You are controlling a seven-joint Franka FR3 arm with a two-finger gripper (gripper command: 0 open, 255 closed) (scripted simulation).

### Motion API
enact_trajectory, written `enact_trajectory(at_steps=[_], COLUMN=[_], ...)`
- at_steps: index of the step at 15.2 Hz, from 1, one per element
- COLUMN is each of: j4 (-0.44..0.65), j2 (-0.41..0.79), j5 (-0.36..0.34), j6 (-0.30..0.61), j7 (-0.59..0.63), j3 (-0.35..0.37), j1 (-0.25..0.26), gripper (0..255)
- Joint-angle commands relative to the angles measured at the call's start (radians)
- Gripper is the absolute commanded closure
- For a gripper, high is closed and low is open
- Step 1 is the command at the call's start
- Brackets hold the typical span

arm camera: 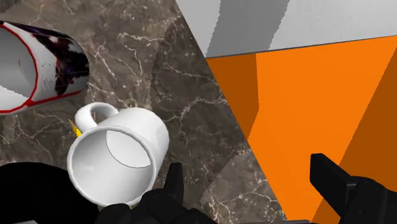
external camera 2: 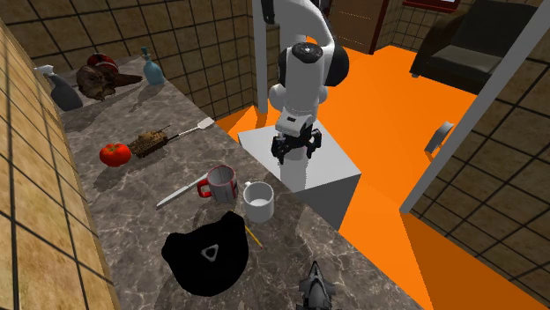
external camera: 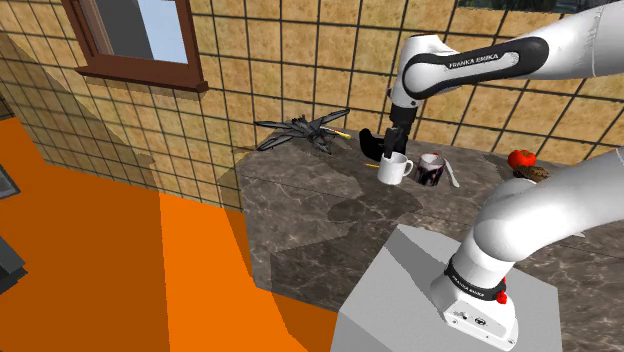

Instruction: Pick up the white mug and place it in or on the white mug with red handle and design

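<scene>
A plain white mug [external camera: 395,169] [external camera 2: 258,201] [arm camera: 118,159] stands upright on the dark marble counter [external camera: 330,215]. Close beside it stands the white mug with a red handle and dark design [external camera: 431,168] [external camera 2: 220,183] [arm camera: 38,63], also upright. My black gripper [external camera: 372,148] [arm camera: 251,184] hangs open well above the counter, beside the white mug on the shoulder view's left. Nothing sits between its fingers. The white mug lies outside the gap, next to one finger [arm camera: 173,186]. The other finger [arm camera: 331,178] hangs over the counter's edge and the orange floor.
A red tomato [external camera: 520,158] [external camera 2: 115,153], a small tank-like toy [external camera 2: 150,141], a spatula [external camera 2: 189,130] and a knife [external camera 2: 181,192] lie past the red-handled mug. A dark toy plane [external camera: 305,130] rests by the tiled wall. Bottles [external camera 2: 57,88] stand at the counter's far end.
</scene>
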Motion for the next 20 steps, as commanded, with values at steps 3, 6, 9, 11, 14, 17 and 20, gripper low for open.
enact_trajectory(at_steps=[3, 6, 9, 11, 14, 17, 20], j4=[-0.001, 0.014, 0.023, 0.009, -0.010, -0.019, -0.019], j2=[0.110, 0.209, 0.288, 0.306, 0.336, 0.352, 0.352], j5=[-0.020, -0.011, 0.007, 0.011, 0.018, 0.023, 0.023], j6=[0.130, 0.224, 0.299, 0.330, 0.377, 0.402, 0.402], j7=[-0.078, -0.136, -0.181, -0.185, -0.192, -0.197, -0.197], j3=[-0.086, -0.145, -0.187, -0.192, -0.201, -0.205, -0.205], j1=[-0.019, -0.021, -0.018, -0.016, -0.013, -0.011, -0.011], gripper=[0, 0, 0, 0, 0, 0, 0])
